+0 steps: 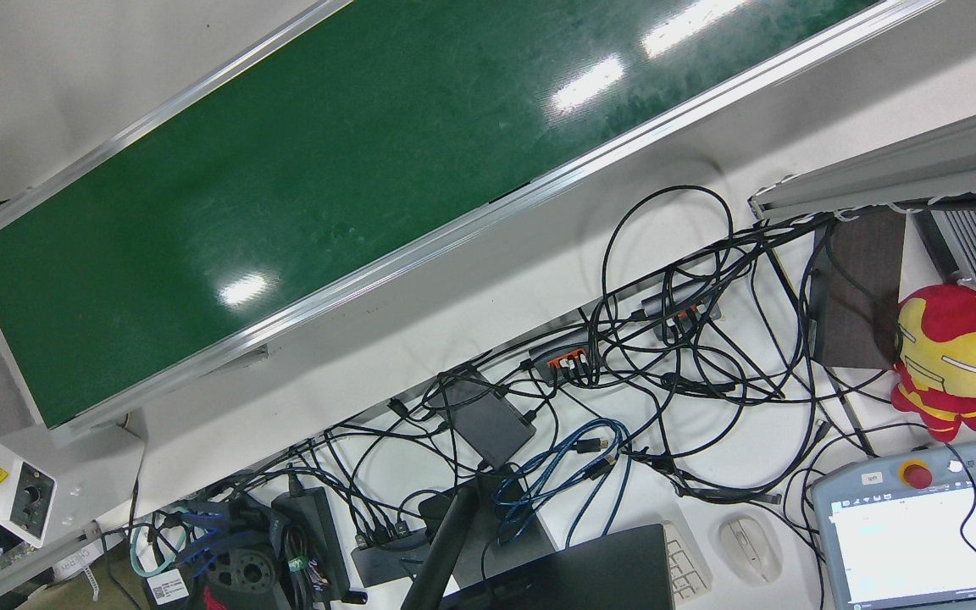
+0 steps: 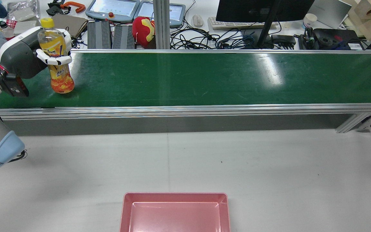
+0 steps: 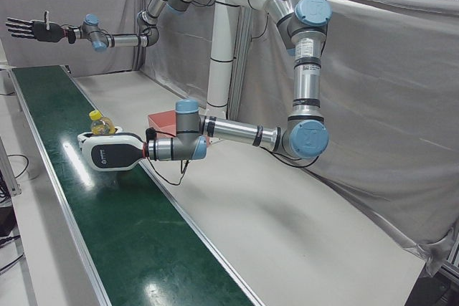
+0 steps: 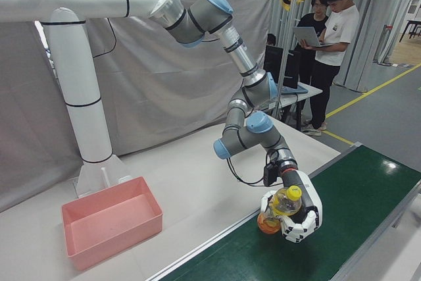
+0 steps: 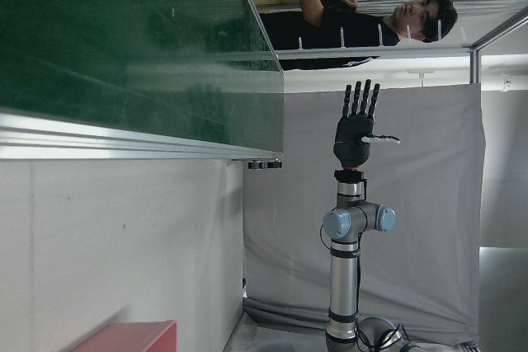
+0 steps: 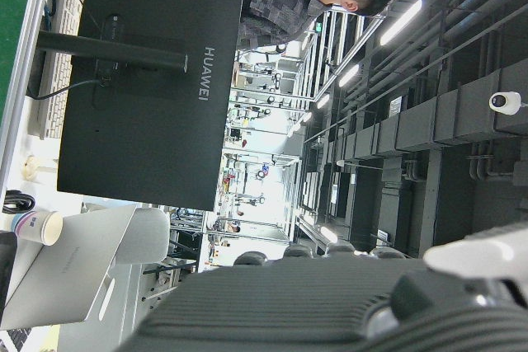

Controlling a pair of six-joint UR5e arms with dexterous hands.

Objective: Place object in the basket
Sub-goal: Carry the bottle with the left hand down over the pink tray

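The left robot hand point(image 2: 48, 53) wraps the yellow-capped orange plastic drink bottle point(image 2: 57, 61) mid-body; it looks full, heavy, smooth, likely slippery.

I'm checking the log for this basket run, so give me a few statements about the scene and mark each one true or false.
1. The left hand is closed around the bottle. True.
2. The bottle lies on its side on the belt. False: it stands upright on the green conveyor belt.
3. The pink basket already holds the bottle. False: it is empty, on the white table, apart from the belt.
4. The right hand is open, fingers spread, holding nothing. True.
5. The bottle has a yellow cap. True.
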